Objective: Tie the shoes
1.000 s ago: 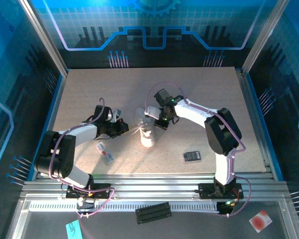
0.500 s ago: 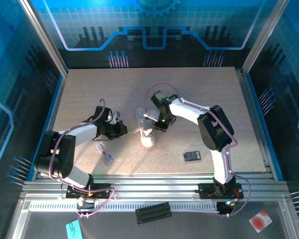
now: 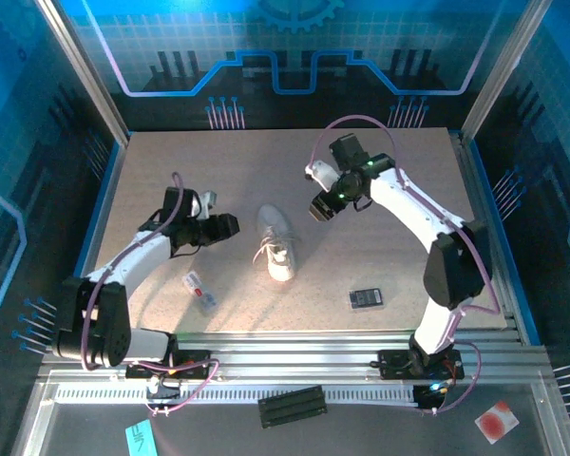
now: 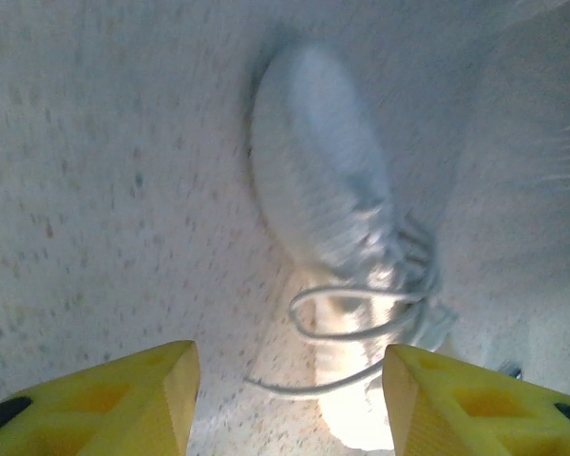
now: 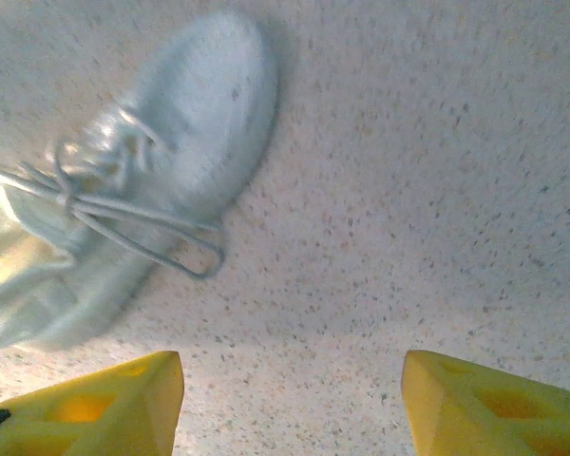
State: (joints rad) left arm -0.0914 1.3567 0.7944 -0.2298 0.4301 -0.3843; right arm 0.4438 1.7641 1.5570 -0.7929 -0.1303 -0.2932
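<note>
The small white shoe [image 3: 278, 245] lies in the middle of the table, toe toward the back. Its thin white laces [image 3: 263, 253] are knotted over the tongue, with a loop out to each side. My left gripper [image 3: 226, 226] hovers to the shoe's left, apart from it and open. In the left wrist view the shoe [image 4: 321, 176] and a lace loop [image 4: 359, 313] lie beyond my open left gripper [image 4: 290, 399]. My right gripper [image 3: 322, 208] hangs raised to the shoe's back right, open. The right wrist view shows the shoe [image 5: 176, 119], a lace loop [image 5: 161, 242] and my empty right gripper [image 5: 293, 404].
A small flat black rectangle [image 3: 366, 298] lies to the front right of the shoe. A small white tag [image 3: 199, 291] lies to its front left. A black bar [image 3: 291, 406] rests on the metal rail below the table. Blue panels wall in the table's back and sides.
Both grippers were shut on the laces at the shoe. They have opened, let go and pulled away, the left one to the left, the right one up toward the back right.
</note>
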